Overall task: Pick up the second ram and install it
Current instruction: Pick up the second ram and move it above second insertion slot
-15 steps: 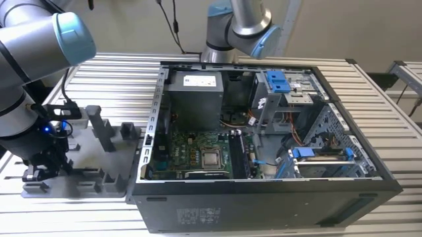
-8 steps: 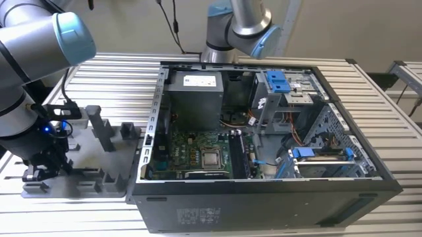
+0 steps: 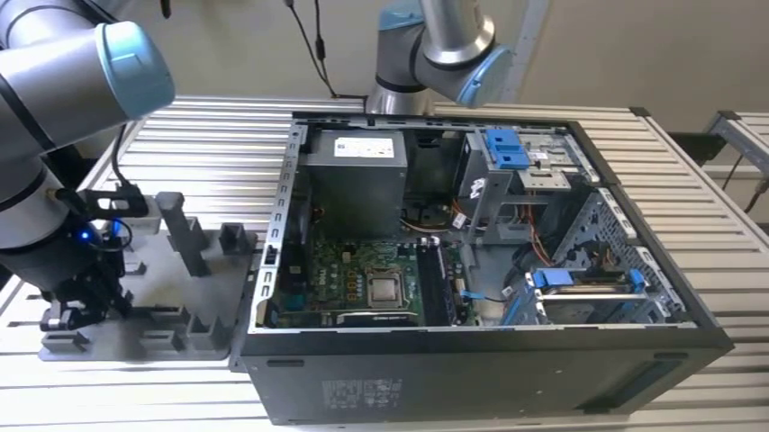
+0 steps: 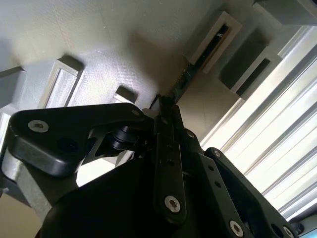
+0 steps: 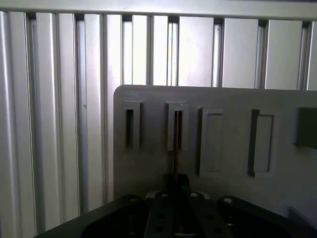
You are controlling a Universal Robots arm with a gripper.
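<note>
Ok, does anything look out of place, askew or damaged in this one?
Nothing stands out. The thin dark RAM stick stands straight in its slot of the grey slotted holder tray, with the gripper fingers closed on its edge. The open black computer case lies square on the slatted metal table.

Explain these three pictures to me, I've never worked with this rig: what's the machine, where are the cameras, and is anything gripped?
The exterior view shows a robot arm over a slatted table that carries an open computer case and a grey slotted holder. The two wrist views look past the gripper from cameras on the arm. In both wrist views it is closed on a thin RAM stick standing in one holder slot.
</note>
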